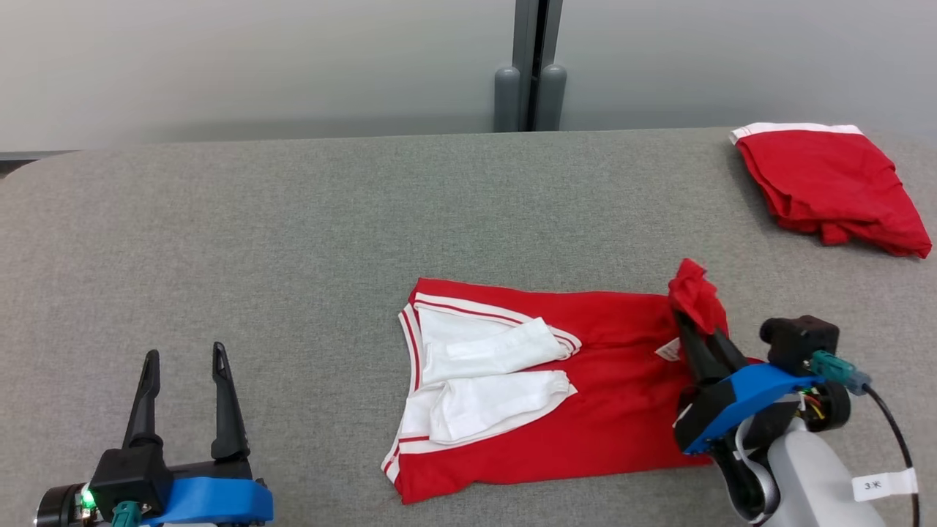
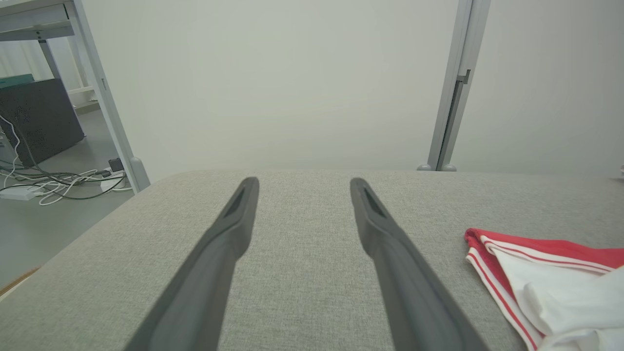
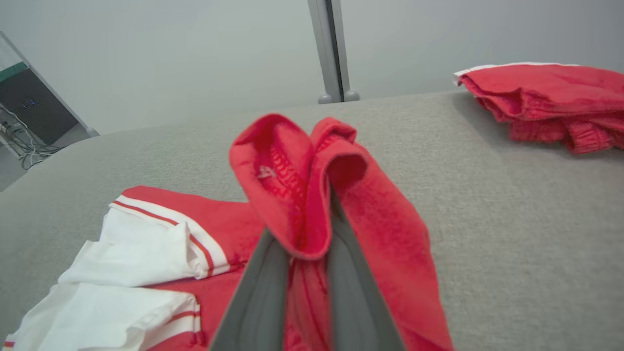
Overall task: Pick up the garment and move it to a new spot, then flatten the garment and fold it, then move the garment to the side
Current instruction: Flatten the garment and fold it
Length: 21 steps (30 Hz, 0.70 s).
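Red garment [image 1: 585, 395] lies on the grey fabric-topped desk [image 1: 293, 241], right of centre and toward the near edge. It is a red top with two white sleeves [image 1: 490, 373] folded in over the body. White striped trim runs along its left end. The rest of the body is mostly flat.

Right pincer [image 1: 695, 322] is pressed together on the garment's far right corner, which is lifted into a bunched red peak above the desk. In the right wrist view the fingertips [image 3: 273, 273] are buried in the fold, so their exact contact points cannot be made out. Cloth drapes over both sides of the right pincer [image 3: 304, 253]. A small white label [image 1: 667, 350] shows just left of the fingers; its print is too small to read. The right edge of the garment is hidden behind the blue wrist housing and forearm.

Left pincer [image 1: 185, 351] is spread wide over bare desk at the lower left, holding nothing and well apart from the garment. In the left wrist view the left pincer [image 2: 303, 181] points toward the far edge of the desk, and the garment's trim end is cut off at the right border.

A second red garment [image 1: 827, 183] — folded, with a white band at its far edge — sits at the far right corner of the desk, partly cut off by the frame.

A grey post [image 1: 531, 66] stands behind the desk. Floor cables [image 2: 58, 183] are visible at the left, but blurred.
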Available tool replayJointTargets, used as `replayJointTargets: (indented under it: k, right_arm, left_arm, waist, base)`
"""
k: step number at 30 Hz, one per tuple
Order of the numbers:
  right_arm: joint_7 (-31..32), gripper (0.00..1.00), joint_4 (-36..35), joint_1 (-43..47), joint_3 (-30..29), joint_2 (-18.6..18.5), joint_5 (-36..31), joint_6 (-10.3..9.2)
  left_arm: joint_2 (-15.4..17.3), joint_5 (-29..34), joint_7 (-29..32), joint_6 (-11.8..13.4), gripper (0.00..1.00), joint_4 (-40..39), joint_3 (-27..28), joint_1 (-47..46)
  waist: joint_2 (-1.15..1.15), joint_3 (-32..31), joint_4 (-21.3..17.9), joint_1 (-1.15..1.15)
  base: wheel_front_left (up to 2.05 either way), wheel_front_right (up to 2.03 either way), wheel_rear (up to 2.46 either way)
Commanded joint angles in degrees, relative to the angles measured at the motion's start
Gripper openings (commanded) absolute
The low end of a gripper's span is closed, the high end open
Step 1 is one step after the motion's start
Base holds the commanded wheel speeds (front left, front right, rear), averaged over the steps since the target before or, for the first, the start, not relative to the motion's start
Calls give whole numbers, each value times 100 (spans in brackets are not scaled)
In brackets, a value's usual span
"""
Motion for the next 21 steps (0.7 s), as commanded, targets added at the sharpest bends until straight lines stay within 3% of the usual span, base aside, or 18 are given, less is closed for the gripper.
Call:
replayJointTargets:
  k: [1,8,21]
  right_arm:
    - [35,0,-84,0,95,69,10,1]
    - [127,0,-176,-182,687,324,131,1]
    - [-191,0,143,-757,1979,348,1020,1]
  left_arm:
    - [-9,-4,-25,40,100,-14,-51,-69]
    - [-11,-58,-25,-5,100,98,-88,-216]
    - [-10,-175,-25,9,100,259,-318,-418]
  waist:
    - [0,26,47,0]
    - [0,103,270,0]
    - [0,286,658,0]
  base:
    - [0,0,0]
    - [0,0,0]
    - [0,0,0]
